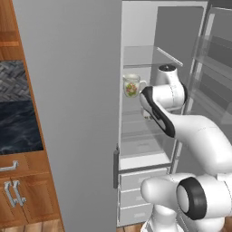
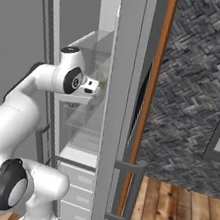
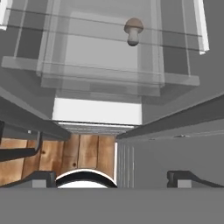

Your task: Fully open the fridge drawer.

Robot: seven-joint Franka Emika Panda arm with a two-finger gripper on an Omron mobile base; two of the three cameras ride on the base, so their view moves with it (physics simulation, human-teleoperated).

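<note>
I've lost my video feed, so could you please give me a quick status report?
Gripper open, empty, looking down at the fridge drawer. Drawer untouched. Mushroom inside fridge, mug on shelf; nothing blocking the drawer.

The white arm with dark joints (image 1: 181,122) rises from its base, bends at the elbow and reaches forward at mid height. Its two-finger pincer (image 3: 112,177) points downward, dark fingertips (image 3: 181,177) spread wide apart, holding nothing.

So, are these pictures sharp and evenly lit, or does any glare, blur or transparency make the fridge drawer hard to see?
Left base view: flat, even light, no glare; the arm covers part of the fridge interior. Right base view: soft edges, glass shelves faint. Hand view: the fridge drawer is see-through, so its walls overlap confusingly, and a mushroom shows through it; the gripper sits at the bottom edge, fingers apart.
</note>
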